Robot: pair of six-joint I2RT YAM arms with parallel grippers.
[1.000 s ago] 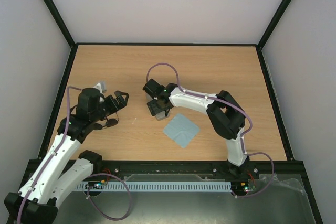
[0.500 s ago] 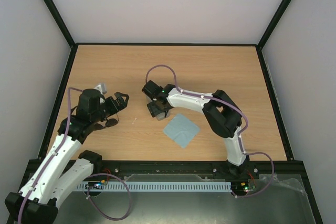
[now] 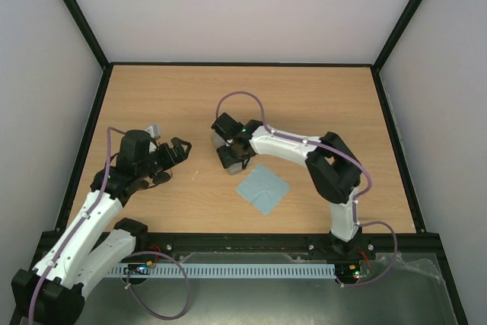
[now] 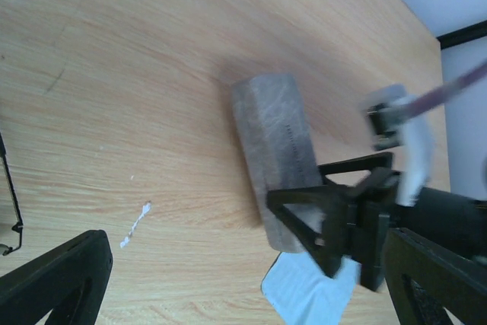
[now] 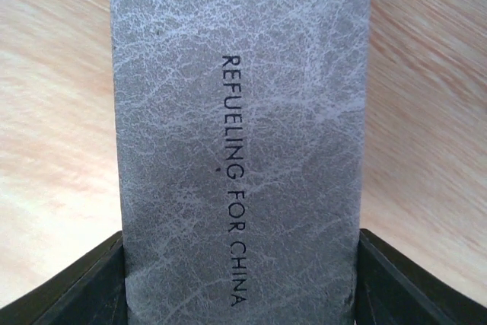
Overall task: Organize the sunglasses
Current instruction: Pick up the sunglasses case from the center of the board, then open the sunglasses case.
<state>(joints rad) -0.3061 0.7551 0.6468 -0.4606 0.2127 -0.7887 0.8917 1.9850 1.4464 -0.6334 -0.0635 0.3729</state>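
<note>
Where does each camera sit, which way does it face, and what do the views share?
Top: high behind the robot, looking down on the table; left arm and right arm show.
Left wrist: looks across the table at the case and right pincer; own fingers at the bottom.
Right wrist: looks close onto the case; own fingers flank it.
Shared: all three show the case.

You're in a robot lab cell: plain pale walls on a black frame box in your wooden table — left arm and right arm bolted at its near edge, a slotted cable duct, purple cables looping off them.
</note>
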